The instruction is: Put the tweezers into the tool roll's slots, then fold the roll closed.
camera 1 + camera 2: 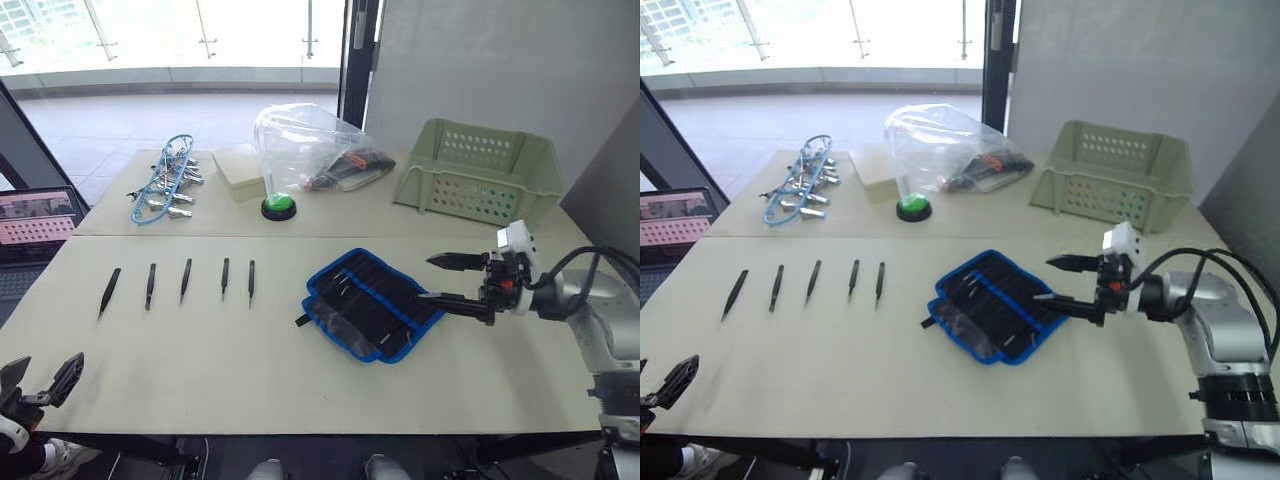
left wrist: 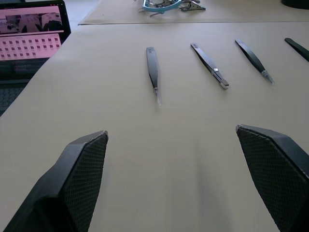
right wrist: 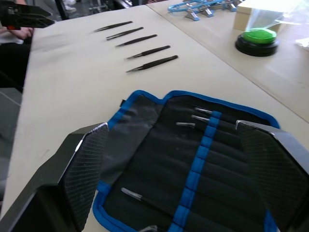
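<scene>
- Right end effector [image 1: 452, 279] spread, hovering at tool roll [image 1: 372, 303] 3 o'clock edge.
- Left end effector [image 1: 40, 384] spread; wrist view faces tweezers [image 2: 153, 69].
- Bare counter [image 1: 250, 370] nearside.

An office-like test room is showing here: pale work tables [image 1: 300, 390] are standing by glass walls [image 1: 180, 30] overlooking a railed balcony, with a laptop [image 1: 35, 225] running at the far left edge.

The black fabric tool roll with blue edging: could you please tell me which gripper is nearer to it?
Right. The right gripper hovers open at the black fabric tool roll's right edge; the left gripper sits open at the table's near left corner, far away.
</scene>
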